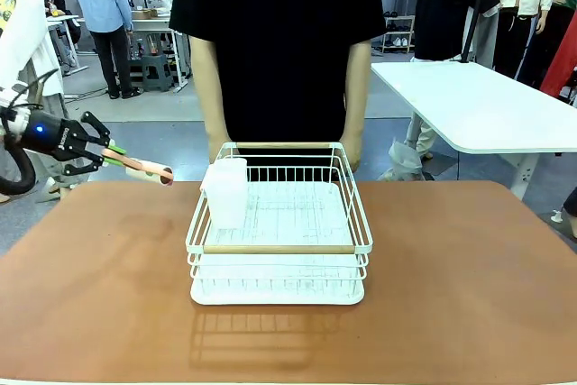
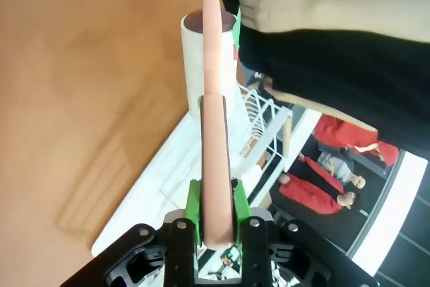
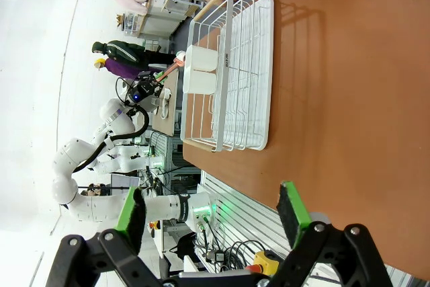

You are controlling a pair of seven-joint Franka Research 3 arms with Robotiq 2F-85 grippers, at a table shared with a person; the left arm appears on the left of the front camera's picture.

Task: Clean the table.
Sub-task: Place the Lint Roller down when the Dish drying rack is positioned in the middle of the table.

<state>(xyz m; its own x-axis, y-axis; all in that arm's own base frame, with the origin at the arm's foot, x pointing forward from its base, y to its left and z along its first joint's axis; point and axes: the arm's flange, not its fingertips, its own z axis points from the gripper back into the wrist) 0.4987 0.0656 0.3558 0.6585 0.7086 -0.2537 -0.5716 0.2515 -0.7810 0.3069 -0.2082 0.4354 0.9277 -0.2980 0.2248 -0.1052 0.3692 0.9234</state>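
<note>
Left gripper clamped on a pink, rod-like handle above the reddish-brown table's left edge, right gripper open — long overhang beyond narrow pads could slip or snag the white wire rack.

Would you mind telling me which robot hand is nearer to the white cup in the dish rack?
The left hand: it holds a pink rod beside the white cup. The right hand hangs open, well back from the dish rack.
</note>
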